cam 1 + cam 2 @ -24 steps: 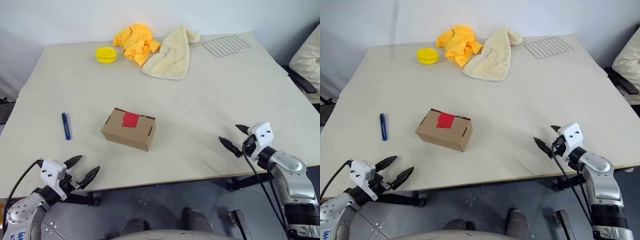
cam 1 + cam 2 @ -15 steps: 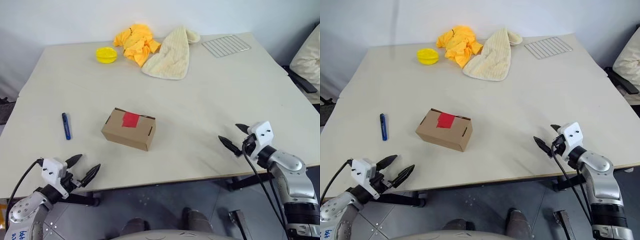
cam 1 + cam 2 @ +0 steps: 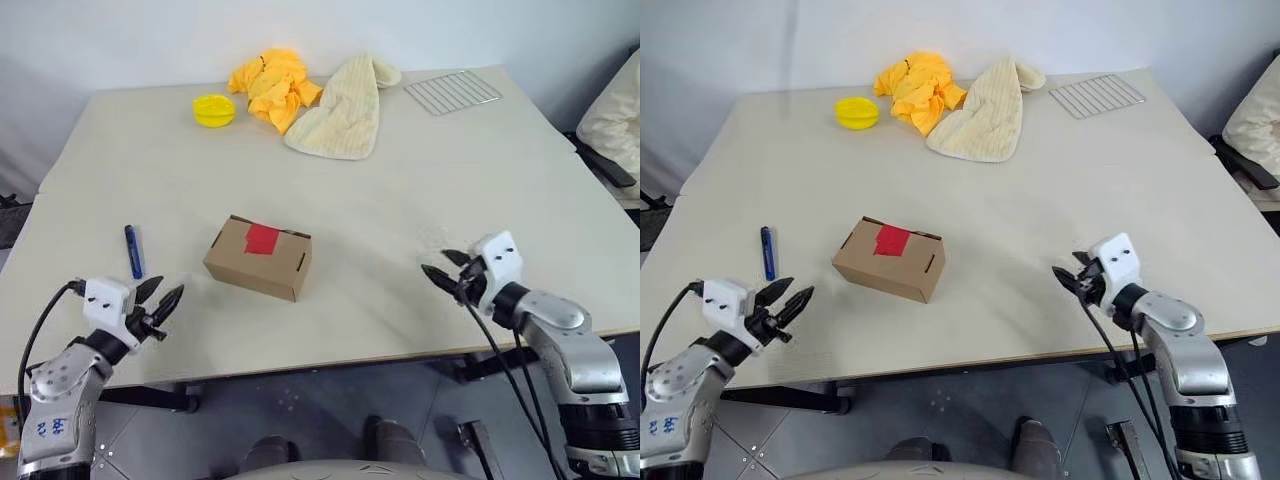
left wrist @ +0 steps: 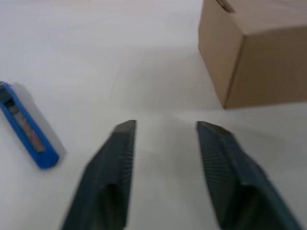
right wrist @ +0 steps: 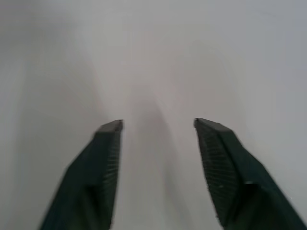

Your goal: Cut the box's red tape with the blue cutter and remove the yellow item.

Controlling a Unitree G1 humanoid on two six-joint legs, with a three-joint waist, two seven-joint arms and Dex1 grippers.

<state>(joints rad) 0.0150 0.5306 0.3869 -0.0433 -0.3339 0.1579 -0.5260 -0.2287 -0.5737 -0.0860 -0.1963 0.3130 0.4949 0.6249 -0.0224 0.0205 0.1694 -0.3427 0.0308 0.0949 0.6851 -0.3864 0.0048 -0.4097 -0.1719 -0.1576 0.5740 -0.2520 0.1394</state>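
The brown cardboard box (image 3: 258, 259) lies shut in the middle of the table, with the red tape (image 3: 262, 238) across its top seam. To its left lies the slim blue cutter (image 3: 132, 251), which also appears in the left wrist view as the blue cutter (image 4: 28, 127) beside the box (image 4: 254, 57). My left gripper (image 3: 160, 297) hovers over the table's near left edge, just short of the cutter, open and empty. Open too, my right gripper (image 3: 443, 267) stands over the near right of the table, well right of the box. The yellow item is in view at the far side of the table.
At the far side of the table (image 3: 420, 170) lie a round yellow dish (image 3: 213, 110), a crumpled yellow-orange cloth (image 3: 270, 83), a cream towel (image 3: 342, 112) and a wire rack (image 3: 452, 90). A pale cushion (image 3: 618, 115) sits off the table's right edge.
My left gripper has risen forward over the table's edge toward the cutter, its fingers narrower. My right gripper has moved a little left, inward over the table.
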